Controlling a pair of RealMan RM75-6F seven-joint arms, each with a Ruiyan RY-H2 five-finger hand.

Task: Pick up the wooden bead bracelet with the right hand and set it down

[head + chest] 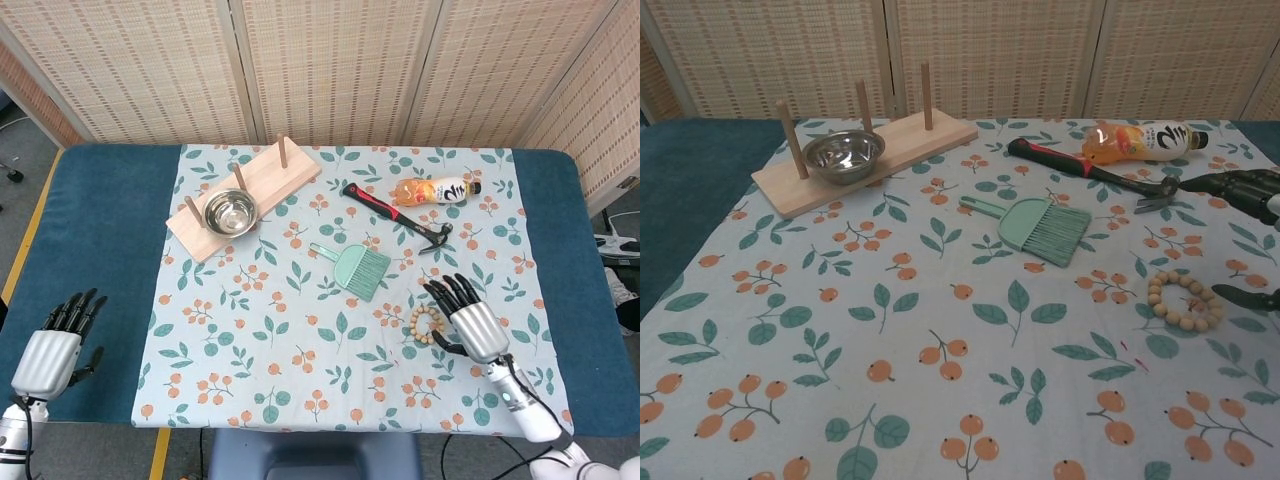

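The wooden bead bracelet (427, 326) (1183, 301) lies flat on the floral cloth, a closed ring of pale beads, near the right side. Just right of it my right hand (470, 319) (1249, 215) is open with its fingers spread, clear of the beads; the chest view shows only its fingertips at the frame's right edge. Far off at the lower left, over the blue table edge, my left hand (55, 346) is open and holds nothing.
A green hand brush (355, 268) lies mid-cloth, a red-handled hammer (397, 216) and an orange drink bottle (436, 190) behind the bracelet. A wooden peg board (243, 195) with a steel bowl (230, 212) stands at the back left.
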